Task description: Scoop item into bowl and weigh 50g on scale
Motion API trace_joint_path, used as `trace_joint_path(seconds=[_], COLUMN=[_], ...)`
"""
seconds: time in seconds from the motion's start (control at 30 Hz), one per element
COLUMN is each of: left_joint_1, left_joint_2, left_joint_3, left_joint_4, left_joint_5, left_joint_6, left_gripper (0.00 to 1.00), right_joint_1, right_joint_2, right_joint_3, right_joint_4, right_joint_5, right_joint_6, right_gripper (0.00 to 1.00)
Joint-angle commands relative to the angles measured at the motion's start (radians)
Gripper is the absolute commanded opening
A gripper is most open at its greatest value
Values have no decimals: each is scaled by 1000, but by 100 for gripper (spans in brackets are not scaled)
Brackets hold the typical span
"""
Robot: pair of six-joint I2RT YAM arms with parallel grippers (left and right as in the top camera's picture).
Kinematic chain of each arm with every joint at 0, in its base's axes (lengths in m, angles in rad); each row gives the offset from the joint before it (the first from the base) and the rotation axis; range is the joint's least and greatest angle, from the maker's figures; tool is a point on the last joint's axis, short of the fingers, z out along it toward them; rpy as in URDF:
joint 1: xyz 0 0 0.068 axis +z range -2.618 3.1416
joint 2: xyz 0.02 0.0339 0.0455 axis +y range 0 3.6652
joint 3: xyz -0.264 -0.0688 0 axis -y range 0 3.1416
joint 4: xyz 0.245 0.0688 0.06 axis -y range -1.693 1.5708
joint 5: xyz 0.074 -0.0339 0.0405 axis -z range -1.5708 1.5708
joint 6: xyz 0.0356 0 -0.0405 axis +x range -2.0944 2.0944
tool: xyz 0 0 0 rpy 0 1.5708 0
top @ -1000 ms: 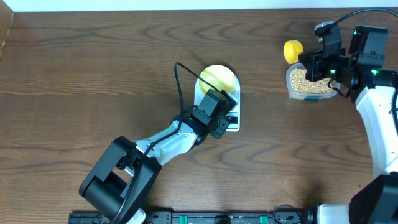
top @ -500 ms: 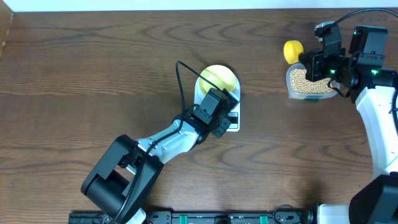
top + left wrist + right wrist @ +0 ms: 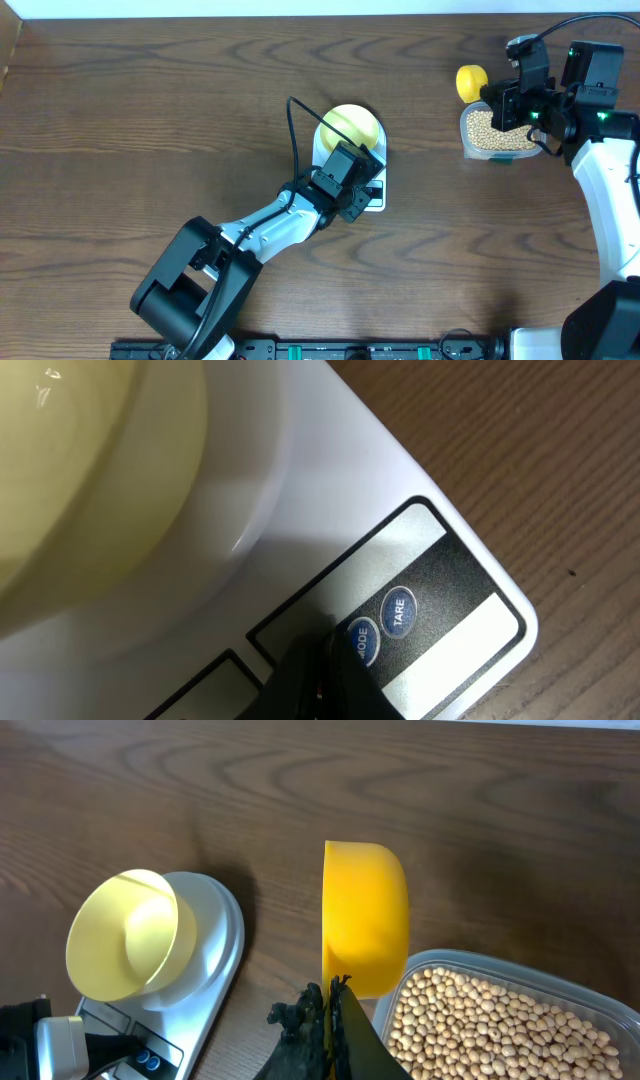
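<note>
Beans (image 3: 490, 1020), small and tan, lie heaped in a clear container (image 3: 600, 992) that stands well off to the right of the scale (image 3: 330, 490), on the brown surface (image 3: 150, 100). My right tool (image 3: 331, 1005) is pressed together, pinching the near end of a yellow scoop (image 3: 365, 925). The scoop hangs well above the container's rim on the side that faces the scale, its cup turned on edge.

The pale yellow bowl (image 3: 125, 935) sits on the scale's white platform, at the end away from the buttons. My left tool (image 3: 325, 675) is closed up into a single dark tip, lowered onto the scale's front panel. There it touches the edge of the MODE button (image 3: 360, 641). The TARE button (image 3: 398, 612) lies just beside that one, uncovered. Seen from overhead, my left arm reaches in over the scale's front end and covers most of that end.
</note>
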Motion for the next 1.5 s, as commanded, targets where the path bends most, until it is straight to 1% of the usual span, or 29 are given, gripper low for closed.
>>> trace_joint_path(seconds=[0.0, 0.2, 0.37, 0.63, 0.73, 1.27, 1.4, 1.47], left_joint_1=[5, 5, 5, 6, 8, -8, -13, -22], left_joint_2=[64, 64, 75, 93, 93, 93, 93, 93], left_joint_3=[-34, -34, -34, -34, -34, -34, -34, -34], left_joint_4=[-27, -10, -10, -10, -10, -59, -58, -59], left_joint_5=[-50, -58, -73, -92, -98, -97, -37, -31], left_joint_6=[26, 38, 74, 79, 105, 104, 104, 104], left_gripper=[8, 8, 8, 8, 8, 8, 8, 8], right_joint_1=[13, 13, 13, 13, 13, 13, 13, 13], right_joint_2=[-18, -18, -18, -18, -18, -18, -18, -18], right_joint_3=[20, 20, 20, 20, 20, 20, 20, 20], right_joint_4=[-2, -2, -3, -3, -3, -3, -3, -3], right_joint_5=[-13, -14, -14, -13, -13, -13, -13, -13], right_joint_6=[-11, -11, -11, -11, -11, -11, -11, -11], right_gripper=[1, 1, 1, 1, 1, 1, 1, 1])
